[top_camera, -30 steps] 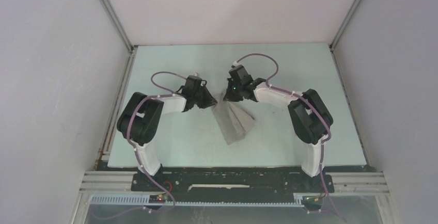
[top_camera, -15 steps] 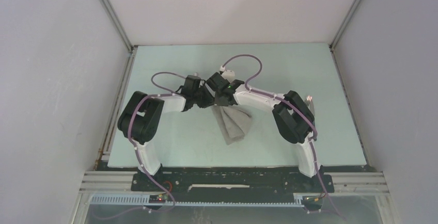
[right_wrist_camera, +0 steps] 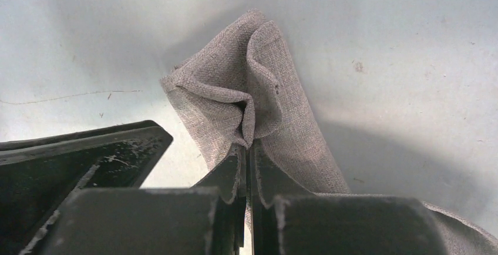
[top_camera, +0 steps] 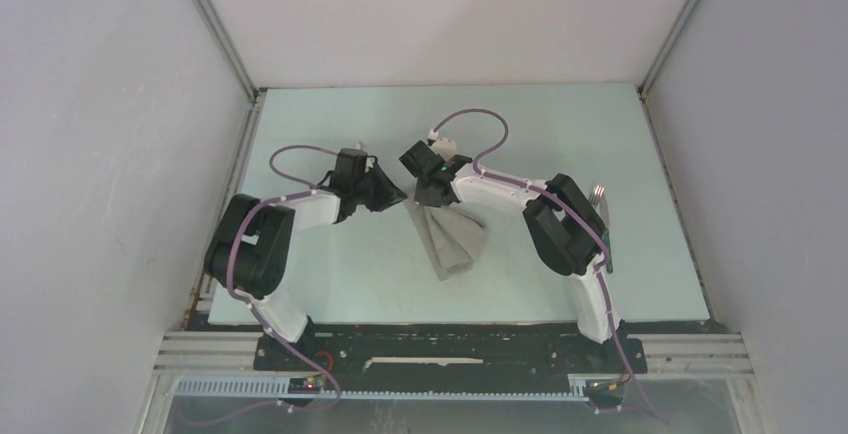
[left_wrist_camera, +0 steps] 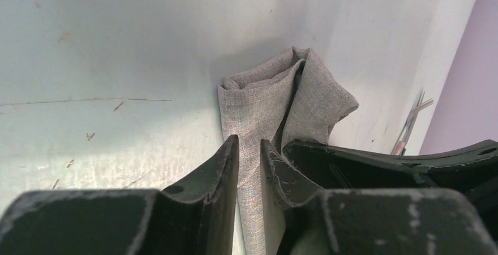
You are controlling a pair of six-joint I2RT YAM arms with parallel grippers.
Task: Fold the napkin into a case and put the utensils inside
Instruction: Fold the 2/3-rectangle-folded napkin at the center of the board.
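The taupe-grey napkin (top_camera: 455,241) lies bunched and partly folded on the table, its far corner lifted. My right gripper (top_camera: 423,198) is shut on that raised corner, and the cloth (right_wrist_camera: 235,90) puckers just past its fingertips (right_wrist_camera: 248,149). My left gripper (top_camera: 397,196) sits just left of the napkin. Its jaws (left_wrist_camera: 249,141) stand a narrow gap apart, with cloth (left_wrist_camera: 258,102) showing through the gap. The utensils (top_camera: 599,194) lie at the right behind my right arm. Fork tines and a pink handle (left_wrist_camera: 411,120) show in the left wrist view.
The pale green table (top_camera: 330,264) has raised metal rails at its left and right edges and white walls around it. The two grippers are close together near the table's middle.
My right gripper swung left with the napkin corner, folding the cloth narrower. My left arm drew back a little to the left.
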